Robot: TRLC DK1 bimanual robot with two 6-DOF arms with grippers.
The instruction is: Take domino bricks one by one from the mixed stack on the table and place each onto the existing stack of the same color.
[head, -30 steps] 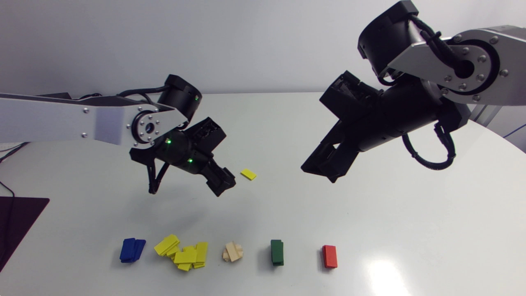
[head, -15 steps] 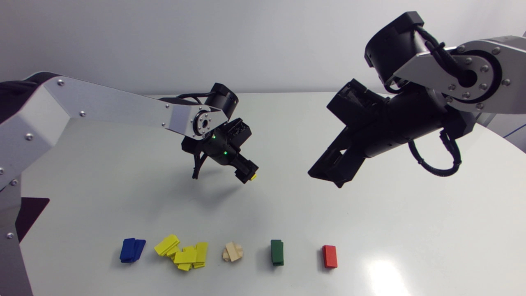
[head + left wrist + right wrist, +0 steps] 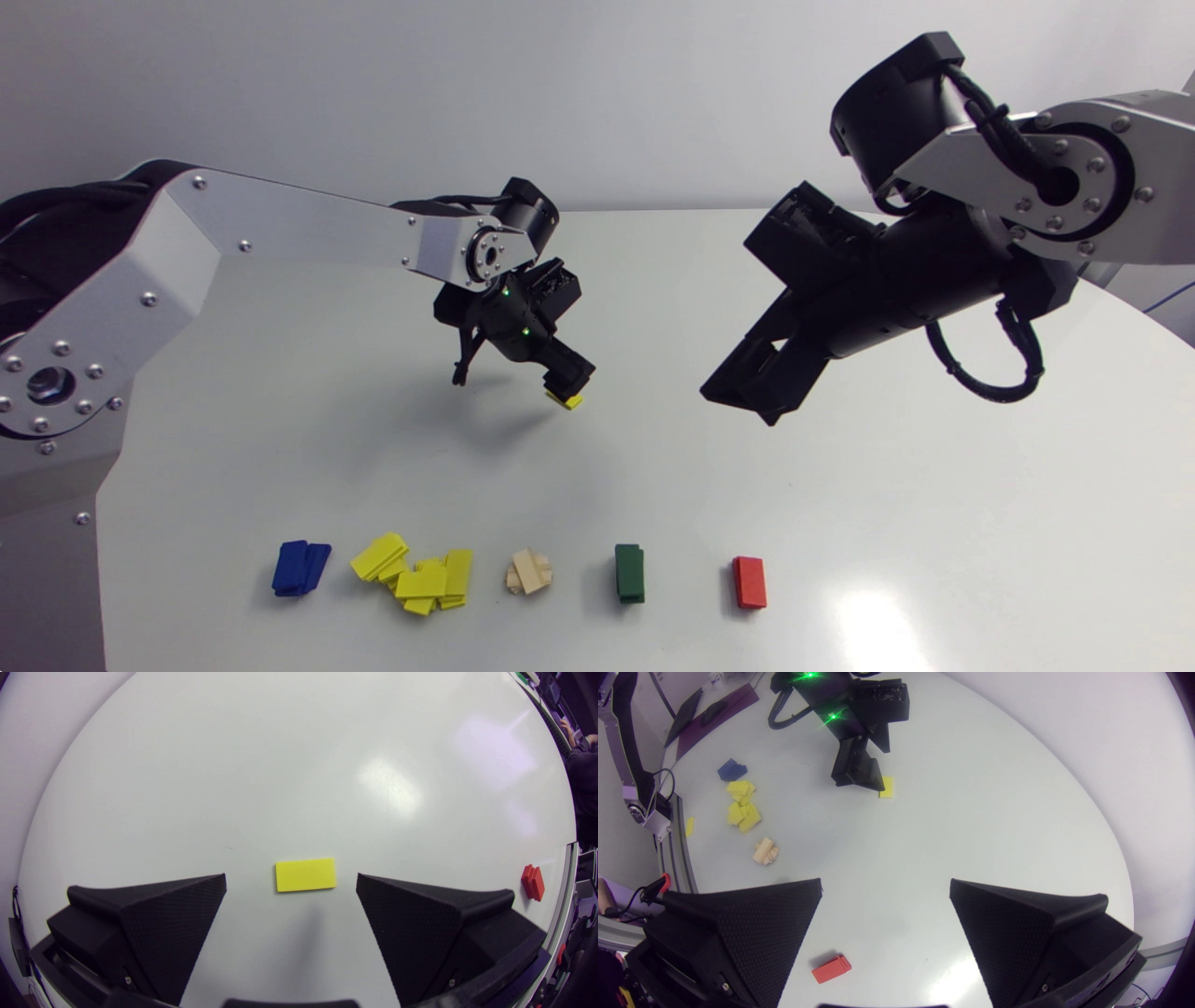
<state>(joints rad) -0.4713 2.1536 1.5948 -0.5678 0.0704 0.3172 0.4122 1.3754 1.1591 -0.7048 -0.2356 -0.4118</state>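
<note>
A single yellow domino brick [image 3: 305, 874] lies flat on the white table, between the spread fingers of my left gripper [image 3: 290, 882], which is open and touches nothing. From above, that left gripper [image 3: 566, 385] hangs low over the yellow brick [image 3: 569, 401] near the table's middle. In the right wrist view the same brick [image 3: 886, 787] shows beside the left fingers [image 3: 857, 769]. My right gripper [image 3: 742, 397] is raised to the right, open and empty. Along the front edge sit a blue stack [image 3: 301, 567], a toppled yellow heap [image 3: 416, 574], a wooden stack [image 3: 529, 572], a green stack [image 3: 629, 572] and a red stack [image 3: 749, 581].
A dark mat [image 3: 714, 711] lies at the table's left edge. The red stack [image 3: 831, 969] lies below my right gripper [image 3: 886, 891]. Bare white table surrounds the single yellow brick.
My left arm has swung right and down from mid-table until its open gripper straddles the lone yellow brick. The right arm has barely shifted.
</note>
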